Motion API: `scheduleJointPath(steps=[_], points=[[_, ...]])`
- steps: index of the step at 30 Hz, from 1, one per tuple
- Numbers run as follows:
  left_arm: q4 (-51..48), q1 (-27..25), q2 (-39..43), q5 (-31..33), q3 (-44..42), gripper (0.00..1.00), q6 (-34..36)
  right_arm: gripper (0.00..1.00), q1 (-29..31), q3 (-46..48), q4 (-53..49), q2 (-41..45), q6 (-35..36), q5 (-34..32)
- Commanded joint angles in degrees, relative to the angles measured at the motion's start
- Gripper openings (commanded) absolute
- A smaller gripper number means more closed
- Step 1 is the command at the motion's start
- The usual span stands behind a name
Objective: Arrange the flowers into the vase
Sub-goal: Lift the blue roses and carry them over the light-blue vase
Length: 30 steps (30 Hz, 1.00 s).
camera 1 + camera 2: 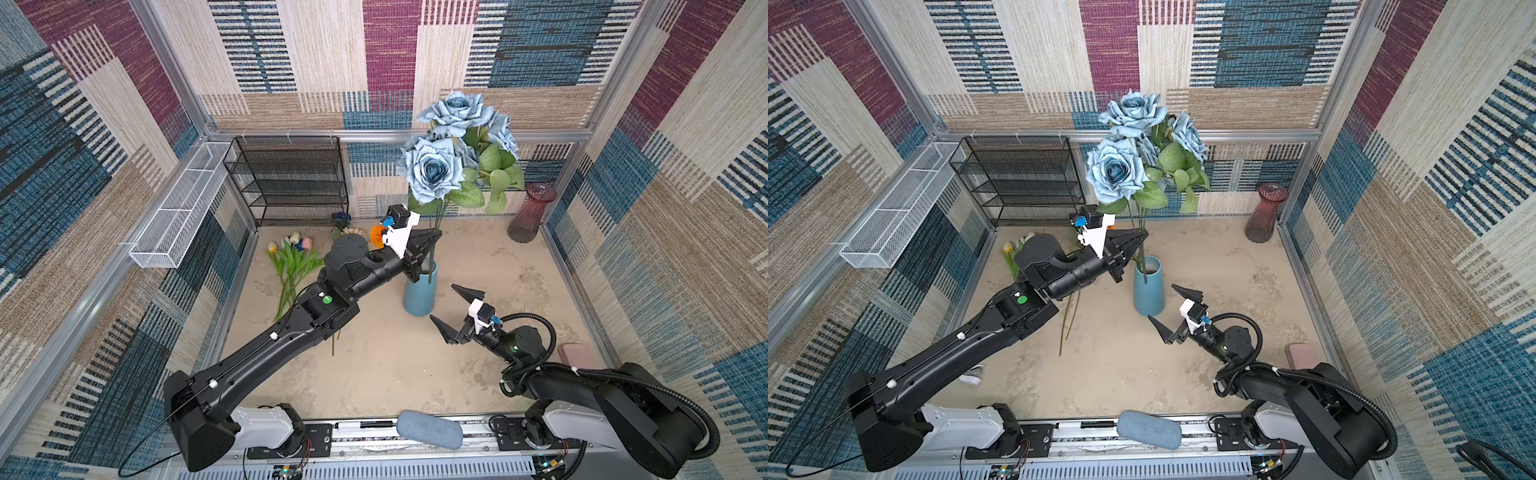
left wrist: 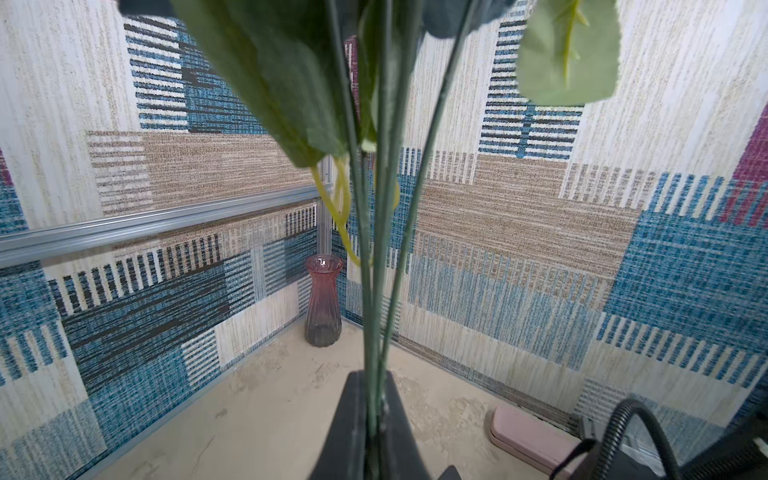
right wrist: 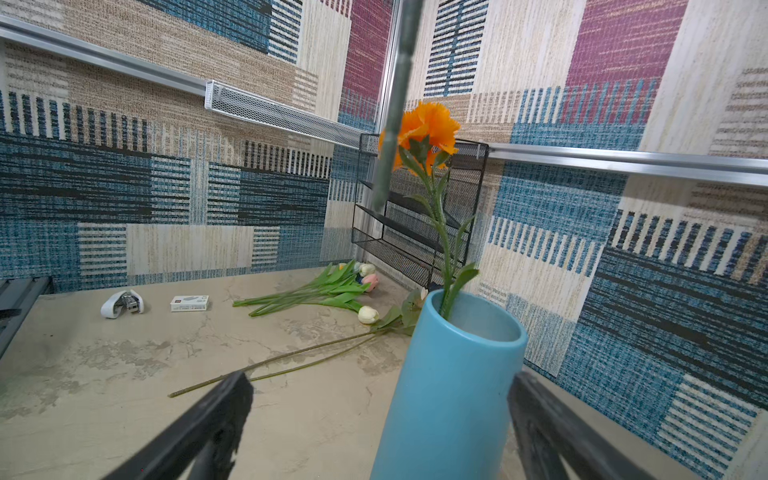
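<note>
1. The white box (image 3: 189, 303) near the left edge of the bench (image 1: 395, 374) carries small dark print, too small to read. A pen (image 1: 363, 424) on the near rail has a pale label, which is also not readable.
2. The left claw (image 1: 432, 239) is closed tight on the stems of the roses (image 1: 434, 170) and holds them upright over the blue vase (image 1: 419, 295). The stems reach down toward its mouth. I cannot tell whether their ends are inside.
3. The right claw (image 1: 442, 301) is wide open and holds nothing. It is low, just beside the blue vase on its near right side. In the right wrist view the vase stands between the two fingers (image 3: 208, 424).
4. The blue vase stands near the middle of the bench, and a marigold (image 3: 419, 129) stands in it.
5. The tulips (image 1: 291, 257) lie flat near the far left corner.
6. A red vase (image 1: 534, 212) stands in the far right corner, and a black shelf (image 1: 291, 178) stands at the far edge.
7. A pink case (image 1: 575, 353) lies at the right edge.
8. The bench top is beige, like stone, with darker stains.
9. The walls are woven patchwork in blue, cream, tan and plum, set in an aluminium frame. A white basket (image 1: 178, 203) hangs on the left wall.
</note>
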<state>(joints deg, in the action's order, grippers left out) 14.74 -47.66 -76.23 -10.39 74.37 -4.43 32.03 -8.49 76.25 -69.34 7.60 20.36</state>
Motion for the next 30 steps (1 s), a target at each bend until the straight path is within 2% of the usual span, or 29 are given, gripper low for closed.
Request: scheduleJointPath(steps=[1, 11, 16, 20, 30], points=[[5.9, -0.5, -3.4, 1.3, 1.9, 0.00, 0.5, 1.00, 0.0, 0.2, 2.3, 0.0, -0.1, -0.8], [5.0, -0.9, -11.8, 7.5, 6.0, 0.00, 4.4, 0.99, 0.1, 0.5, 2.6, 0.0, 0.1, -1.2], [3.1, -0.4, -13.0, 14.7, 5.4, 0.00, 5.1, 0.99, 0.1, 0.4, 2.6, -0.2, 0.1, -1.2], [4.3, 1.1, -13.1, 14.3, 4.3, 0.00, 3.2, 0.99, 0.1, 0.3, 2.7, -0.7, 0.0, -0.9], [5.0, 2.0, -16.4, 13.9, 5.9, 0.00, 3.8, 0.99, 0.1, 0.3, 2.5, -0.6, 0.1, -1.0]])
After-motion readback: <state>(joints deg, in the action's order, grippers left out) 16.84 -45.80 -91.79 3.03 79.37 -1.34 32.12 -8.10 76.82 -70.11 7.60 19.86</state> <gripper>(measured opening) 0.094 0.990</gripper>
